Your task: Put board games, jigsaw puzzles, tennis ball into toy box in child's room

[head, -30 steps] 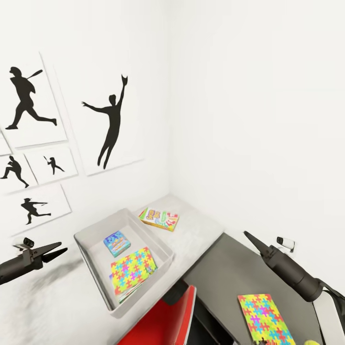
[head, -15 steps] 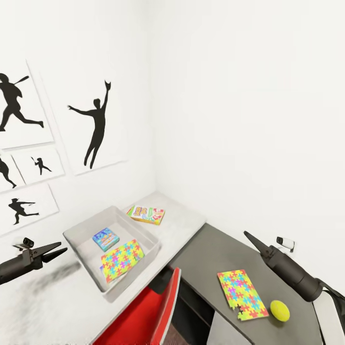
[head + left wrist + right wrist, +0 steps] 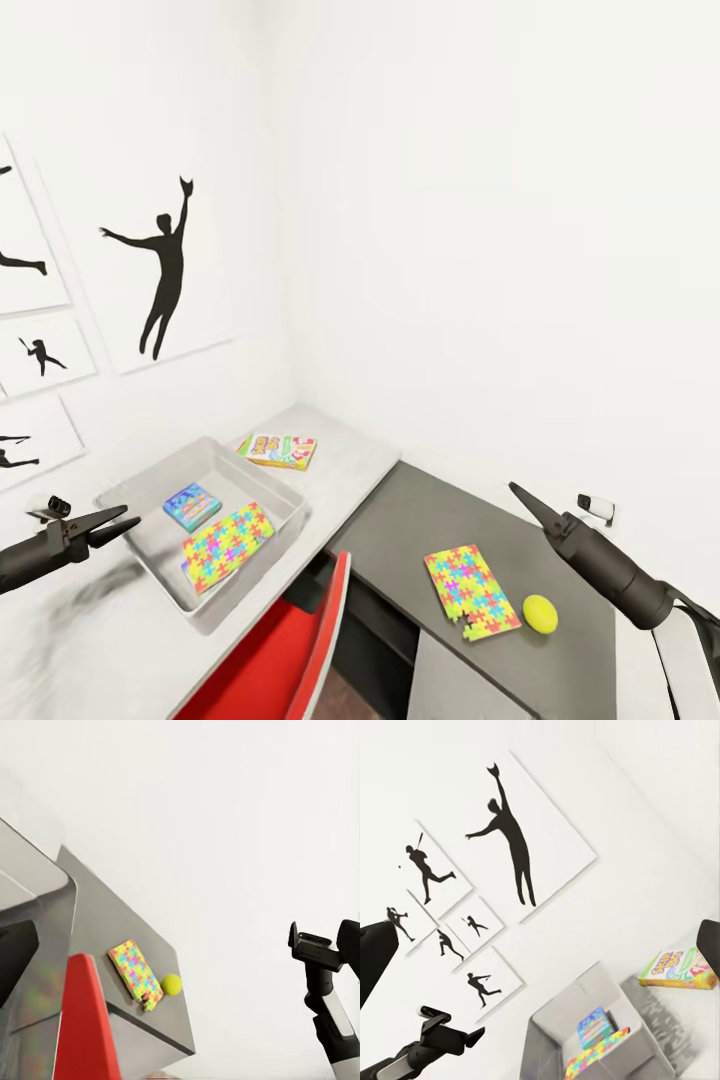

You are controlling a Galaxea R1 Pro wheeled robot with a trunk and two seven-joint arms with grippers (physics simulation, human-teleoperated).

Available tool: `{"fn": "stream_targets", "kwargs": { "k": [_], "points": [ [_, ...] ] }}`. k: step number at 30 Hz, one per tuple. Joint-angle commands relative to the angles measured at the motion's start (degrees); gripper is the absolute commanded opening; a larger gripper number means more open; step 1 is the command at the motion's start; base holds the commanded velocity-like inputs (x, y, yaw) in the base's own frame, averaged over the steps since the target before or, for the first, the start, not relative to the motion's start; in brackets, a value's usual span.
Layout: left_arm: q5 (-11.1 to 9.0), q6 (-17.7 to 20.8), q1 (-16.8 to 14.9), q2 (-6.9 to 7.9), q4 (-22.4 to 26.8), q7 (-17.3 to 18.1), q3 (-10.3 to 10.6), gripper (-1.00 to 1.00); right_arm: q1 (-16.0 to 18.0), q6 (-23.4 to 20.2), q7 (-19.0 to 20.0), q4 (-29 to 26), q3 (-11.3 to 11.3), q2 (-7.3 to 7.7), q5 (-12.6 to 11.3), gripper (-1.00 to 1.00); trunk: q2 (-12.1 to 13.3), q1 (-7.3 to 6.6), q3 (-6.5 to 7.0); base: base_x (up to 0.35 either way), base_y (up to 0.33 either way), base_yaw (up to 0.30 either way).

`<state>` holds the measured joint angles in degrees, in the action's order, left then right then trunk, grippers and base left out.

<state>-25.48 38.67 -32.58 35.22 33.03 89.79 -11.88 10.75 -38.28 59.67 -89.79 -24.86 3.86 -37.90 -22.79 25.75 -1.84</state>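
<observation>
While we face the corner of the child's room, here is how we read things, big to small.

Counter [image 3: 350, 470]: light grey top ahead of our left end effector [image 3: 118, 524], darker lower section [image 3: 420, 520] in front of and below our right end effector [image 3: 520, 496].

Toy box [image 3: 130, 485]: grey bin just ahead of the left end effector; it holds a blue board game [image 3: 192, 506] and one jigsaw puzzle [image 3: 226, 546].

Loose board game [image 3: 278, 450]: just beyond the toy box, farther from the left end effector. We judge it light and stiff, best pinched across a thin edge. Big cartoon lettering on the lid, too small to read.

Second jigsaw puzzle [image 3: 470, 592]: below and inward of the right end effector, with a piece at its near corner looking partly detached. We judge it thin, light and possibly loose; take it at an edge.

Tennis ball [image 3: 540, 613]: just beside that puzzle, below the right end effector. Light, likely to roll; grip across its middle.

End effectors: left fingers wide open, holding nothing; right also wide open, empty.
</observation>
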Motion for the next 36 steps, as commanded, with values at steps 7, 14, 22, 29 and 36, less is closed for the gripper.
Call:
{"fn": "stream_targets", "kwargs": {
  "k": [7, 14, 22, 29, 36],
  "points": [
    [0.0, 0.6, 0.0, 0.02, 0.0, 0.2, 0.0, 1.0, 0.1, -0.4, 0.0, 0.0, 0.0, 0.0, -0.3, 1.0, -0.1, 0.03, 0.35, -0.078, 0.0, -0.203],
    [0.0, 0.6, 0.0, 0.02, 0.0, 0.2, 0.0, 1.0, 0.1, -0.4, 0.0, 0.0, 0.0, 0.0, -0.3, 1.0, -0.1, 0.03, 0.84, -0.004, -0.033, -0.203],
    [0.0, 0.6, 0.0, 0.02, 0.0, 0.2, 0.0, 1.0, 0.1, -0.4, 0.0, 0.0, 0.0, 0.0, -0.3, 1.0, -0.1, 0.03, 1.39, 0.067, -0.223, -0.203],
    [0.0, 0.6, 0.0, -0.01, 0.0, 0.2, 0.0, 1.0, 0.1, -0.4, -0.1, 0.0, 0.0, 0.0, -0.3, 1.0, -0.1, 0.03, 1.88, 0.081, -0.278, -0.203],
    [0.0, 0.6, 0.0, -0.03, 0.0, 0.2, 0.0, 1.0, 0.1, -0.4, -0.1, 0.0, 0.0, 0.0, -0.3, 1.0, -0.1, 0.03, 2.36, 0.095, -0.285, -0.204]
  ]
}}
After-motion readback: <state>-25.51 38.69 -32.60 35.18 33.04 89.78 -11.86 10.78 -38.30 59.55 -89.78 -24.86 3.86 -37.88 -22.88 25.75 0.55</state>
